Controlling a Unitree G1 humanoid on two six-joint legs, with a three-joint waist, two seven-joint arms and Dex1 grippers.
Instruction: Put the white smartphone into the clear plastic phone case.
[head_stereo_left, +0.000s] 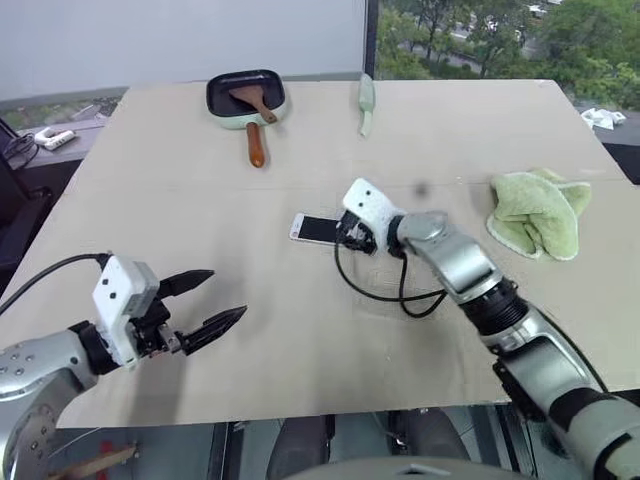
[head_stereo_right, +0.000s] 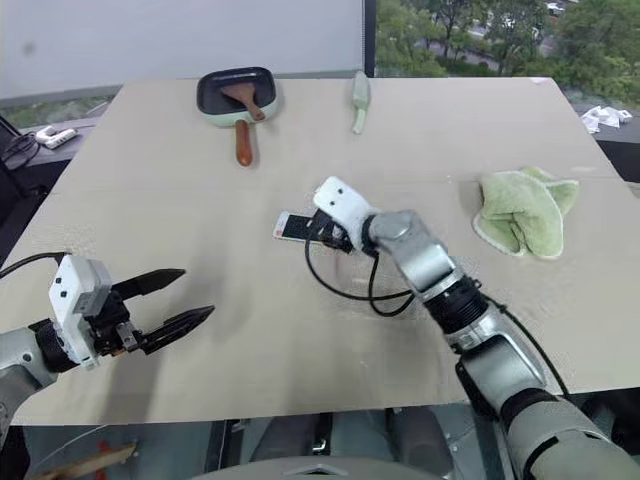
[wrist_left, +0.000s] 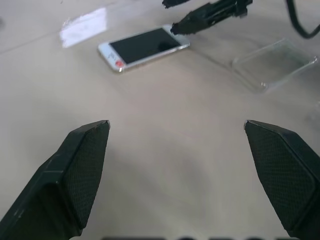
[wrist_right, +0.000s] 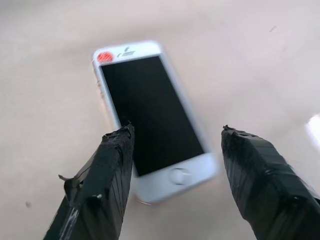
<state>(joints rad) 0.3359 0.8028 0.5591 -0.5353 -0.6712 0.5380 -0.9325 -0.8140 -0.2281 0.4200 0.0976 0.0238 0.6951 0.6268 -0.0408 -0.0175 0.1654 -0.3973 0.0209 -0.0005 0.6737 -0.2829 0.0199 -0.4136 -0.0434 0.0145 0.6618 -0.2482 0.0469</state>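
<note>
Beige table (head_stereo_left: 200, 200) beside a window with trees outside; black pan (head_stereo_left: 245, 95) with a wooden spatula at the far edge, green cloth (head_stereo_left: 538, 212) to the right. Near the middle, white phone (head_stereo_left: 315, 229) lying flat, screen up, long axis left to right, home-button end toward the right gripper (wrist_right: 175, 145), spread apart around that end, not gripping. Clear case (wrist_left: 272, 62) flat just beside. Left gripper (head_stereo_left: 205, 305) wide apart, empty, near the front-left edge.

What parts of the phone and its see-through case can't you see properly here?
- White smartphone, head views: its near end sits behind the right gripper.
- Clear plastic phone case, left wrist view: blurred; whether it lies hollow side up is unclear.
- Right wrist view: whether the fingertips touch the phone is unclear.
</note>
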